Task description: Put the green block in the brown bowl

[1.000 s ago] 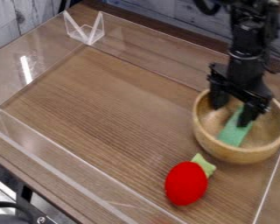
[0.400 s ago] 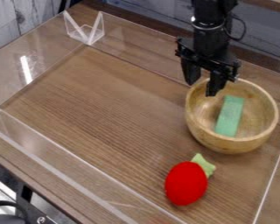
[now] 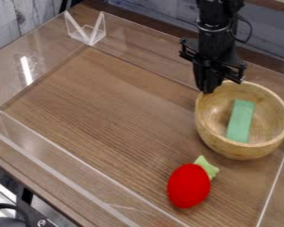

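**A:** Green block [image 3: 240,121] — where is it?

**B:** Lying flat inside the brown bowl [image 3: 216,139], a plain pale-green bar running roughly front to back across the hollow, shorter than the bowl is wide.

**A:** Start from the biggest thing, then.

**B:** The table [image 3: 109,115]: dark wood-grain surface, streaky, fenced by clear plastic walls [image 3: 32,53] that catch glare. Next the bowl, round, light wood with visible grain and a thick rim, sitting near the right edge. Then the black arm, upright above the bowl's back-left rim.

**A:** And its gripper [image 3: 211,86]?

**B:** Pointing straight down, at the bowl's back-left rim. The dark fingers look drawn close together, though I cannot tell whether they fully meet.

**A:** Anything smaller?

**B:** A red strawberry toy [image 3: 191,184], rounded and matte, with a green leafy top, on the table in front of the bowl, apart from it.
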Controlling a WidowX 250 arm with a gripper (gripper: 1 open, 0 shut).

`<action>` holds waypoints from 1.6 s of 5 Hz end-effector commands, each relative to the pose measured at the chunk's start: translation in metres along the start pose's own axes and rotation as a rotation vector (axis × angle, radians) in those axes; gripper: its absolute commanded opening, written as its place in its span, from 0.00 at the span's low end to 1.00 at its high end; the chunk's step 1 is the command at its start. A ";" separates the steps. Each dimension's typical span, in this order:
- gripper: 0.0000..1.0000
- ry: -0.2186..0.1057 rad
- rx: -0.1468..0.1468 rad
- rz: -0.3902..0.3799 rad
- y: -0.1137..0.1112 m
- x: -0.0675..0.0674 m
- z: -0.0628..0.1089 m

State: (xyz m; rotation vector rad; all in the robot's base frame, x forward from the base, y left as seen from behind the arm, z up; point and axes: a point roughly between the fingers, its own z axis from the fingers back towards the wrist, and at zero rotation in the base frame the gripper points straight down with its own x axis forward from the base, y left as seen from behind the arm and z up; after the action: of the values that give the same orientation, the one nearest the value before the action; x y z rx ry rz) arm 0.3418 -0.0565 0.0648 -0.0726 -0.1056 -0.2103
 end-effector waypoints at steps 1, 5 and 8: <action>1.00 -0.031 -0.005 -0.011 -0.013 0.010 0.006; 1.00 -0.007 -0.024 -0.091 -0.015 -0.003 0.018; 1.00 -0.005 -0.019 -0.080 -0.013 -0.007 0.003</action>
State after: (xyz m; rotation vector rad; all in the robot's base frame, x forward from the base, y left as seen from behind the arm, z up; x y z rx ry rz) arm 0.3273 -0.0697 0.0524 -0.0884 -0.0623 -0.2977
